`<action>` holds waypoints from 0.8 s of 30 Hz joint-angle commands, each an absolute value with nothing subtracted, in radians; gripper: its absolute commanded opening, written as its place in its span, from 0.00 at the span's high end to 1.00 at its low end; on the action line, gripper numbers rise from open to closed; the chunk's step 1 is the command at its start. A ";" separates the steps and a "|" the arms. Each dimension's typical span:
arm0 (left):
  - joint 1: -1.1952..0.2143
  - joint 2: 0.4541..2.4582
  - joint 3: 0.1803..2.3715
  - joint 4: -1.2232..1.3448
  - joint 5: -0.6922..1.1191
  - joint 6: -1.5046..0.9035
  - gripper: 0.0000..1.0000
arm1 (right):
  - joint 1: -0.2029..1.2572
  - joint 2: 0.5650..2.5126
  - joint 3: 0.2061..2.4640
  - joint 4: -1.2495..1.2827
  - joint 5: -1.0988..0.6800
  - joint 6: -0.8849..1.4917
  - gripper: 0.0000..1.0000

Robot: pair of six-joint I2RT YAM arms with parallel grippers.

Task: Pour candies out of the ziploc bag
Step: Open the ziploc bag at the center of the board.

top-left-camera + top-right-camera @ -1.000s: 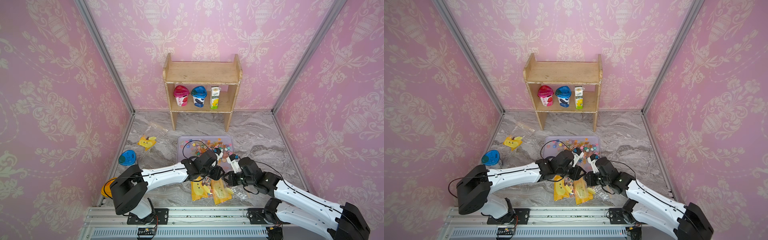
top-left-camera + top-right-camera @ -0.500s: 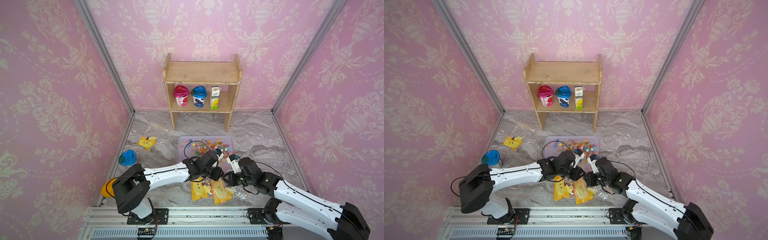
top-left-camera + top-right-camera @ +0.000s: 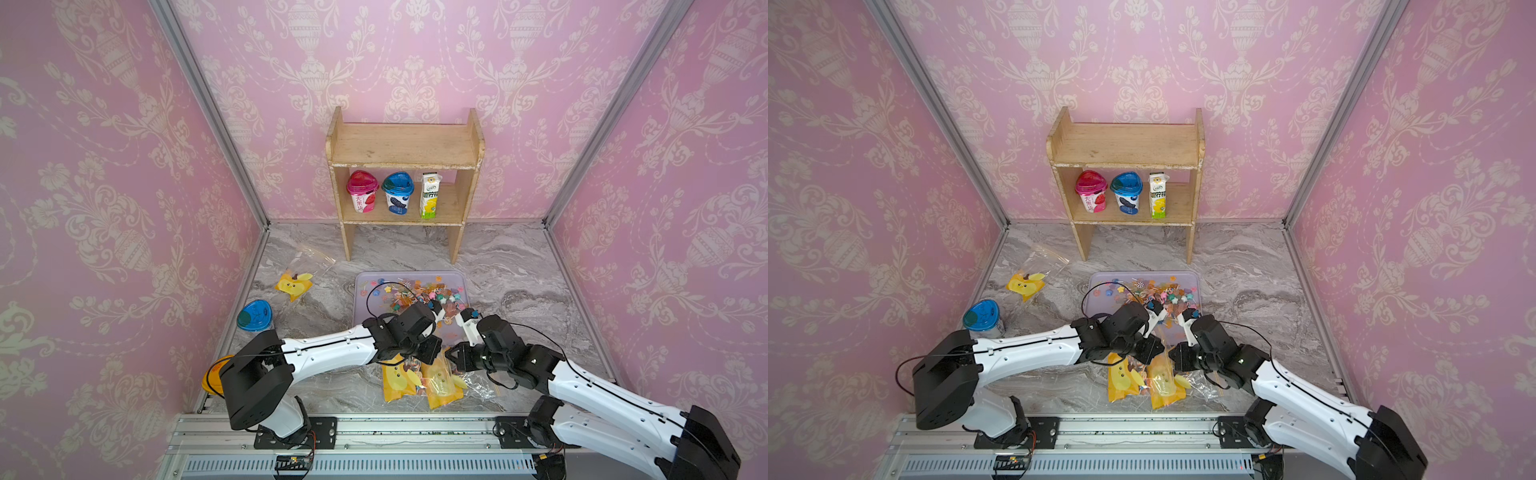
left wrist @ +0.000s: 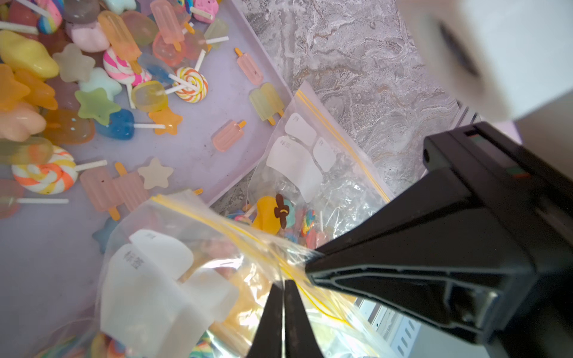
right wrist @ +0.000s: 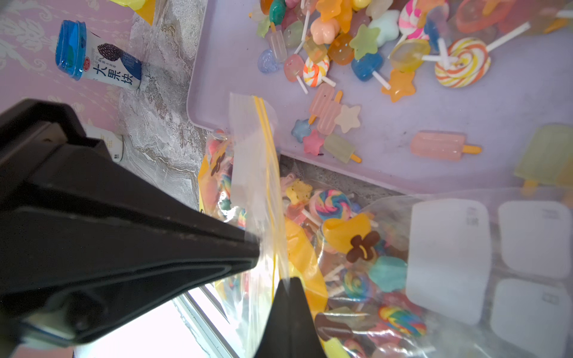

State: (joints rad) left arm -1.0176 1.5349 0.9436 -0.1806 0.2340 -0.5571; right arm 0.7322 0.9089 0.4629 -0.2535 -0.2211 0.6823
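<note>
Together, the left hand (image 4: 294,277) and right hand (image 5: 274,263) were clenched on the clear film of a ziploc bag (image 4: 217,248), each pinching it at the yellow zip line. Two yellow-printed bags seemed to lie side by side beneath them in both top views, and whether both hands gripped the same one could not be told. The plastic lay directly under and between the hands on the marble worktop (image 3: 519,266), its mouth overlapping the near rim of a lilac tray (image 4: 192,155) just beyond the fingertips. Many of the candies (image 5: 330,204), among them swirl lollipops, stars and ice-lolly shapes, sat inside the bag below the hands, while a heap was already spread on the tray ahead of them. The step appeared to be securing the bag's opening before tipping. Done well, it would call for a firm pinch on the stiffer zip strip rather than the slippery film. The mouth should be kept open and carried fully over the rim, and the closed end raised slowly so no sweets dropped onto the worktop. The left arm (image 3: 328,353) and right arm (image 3: 602,386) reached low from the front rail (image 3: 374,419) and converged, wrists tipped downward, the two hands close beside each other.
</note>
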 commanded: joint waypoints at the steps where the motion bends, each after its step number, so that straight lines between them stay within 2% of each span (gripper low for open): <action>1: -1.025 1.506 0.940 -0.223 0.212 -0.532 1.00 | 0.719 0.879 0.462 -0.278 -0.176 0.694 1.00; 18: -1.011 1.442 1.077 -0.517 0.154 -0.365 1.00 | 0.709 0.855 0.484 -0.329 -0.135 0.664 1.00; 24: -1.004 1.440 1.099 -0.498 0.164 -0.365 1.00 | 0.709 0.854 0.478 -0.298 -0.166 0.663 1.00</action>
State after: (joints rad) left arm -1.0145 1.4509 1.0756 -0.4725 0.1764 -0.3977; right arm 0.7193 0.8703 0.4629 -0.3126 -0.1753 0.6807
